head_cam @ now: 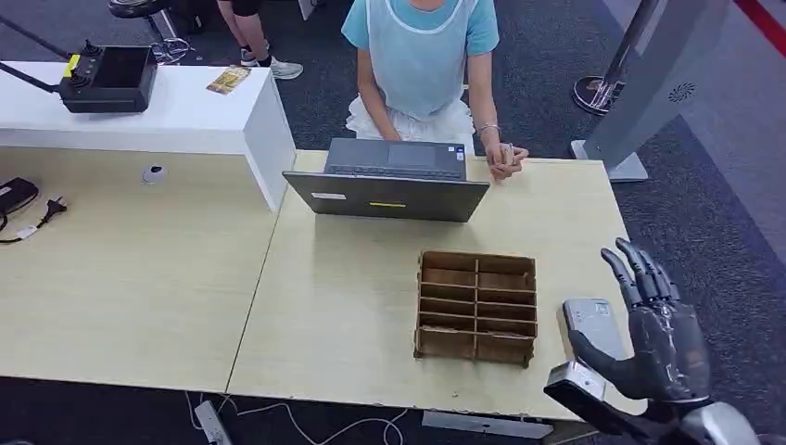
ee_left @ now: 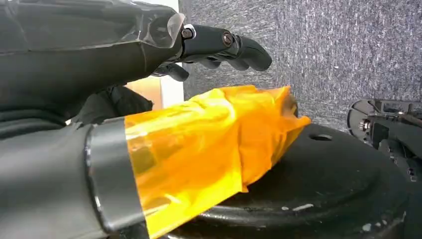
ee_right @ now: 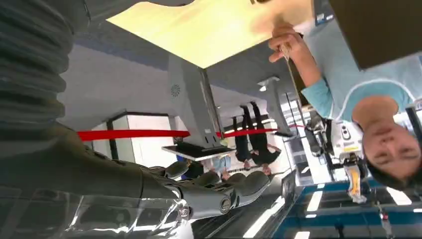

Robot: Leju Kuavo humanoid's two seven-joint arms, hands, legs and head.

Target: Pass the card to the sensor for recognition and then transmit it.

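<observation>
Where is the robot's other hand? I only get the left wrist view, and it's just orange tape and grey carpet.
Observer: The right hand is up by the right edge of the table, fingers apart, holding nothing.
Operator: Is somebody there?
Observer: Yes, a person sits behind an open laptop across the table.
Operator: What's near the hand?
Observer: A flat grey device lies on the table below it, and next to that stands a brown divided box.
</observation>
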